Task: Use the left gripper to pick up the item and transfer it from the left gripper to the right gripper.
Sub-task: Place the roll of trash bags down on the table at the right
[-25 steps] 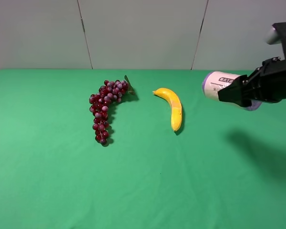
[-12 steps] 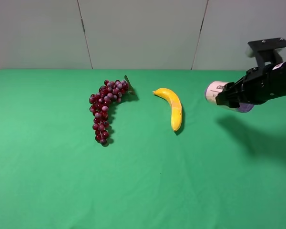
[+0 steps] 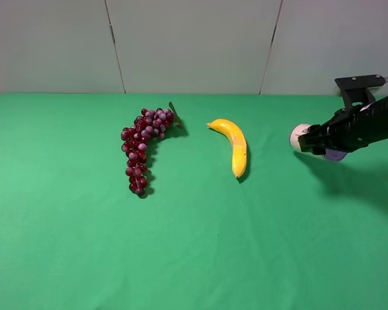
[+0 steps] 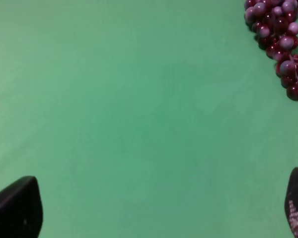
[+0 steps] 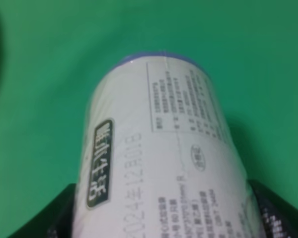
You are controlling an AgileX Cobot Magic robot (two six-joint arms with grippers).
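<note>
Above the green table [image 3: 194, 252], right end effector [image 3: 308, 140] pinching the item [image 5: 159, 163], wrapper dated 2024, left end effector [image 4: 156, 206] spread

Grapes [image 3: 145, 147] lie left of the banana [image 3: 233, 145], with the item [image 3: 299, 137] farther right.

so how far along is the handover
Pick-up and transfer look done: the item is clamped in the right gripper. In hand: only that hold. The left gripper is open and empty, near the grapes. Nothing of the handover looks left.
</note>
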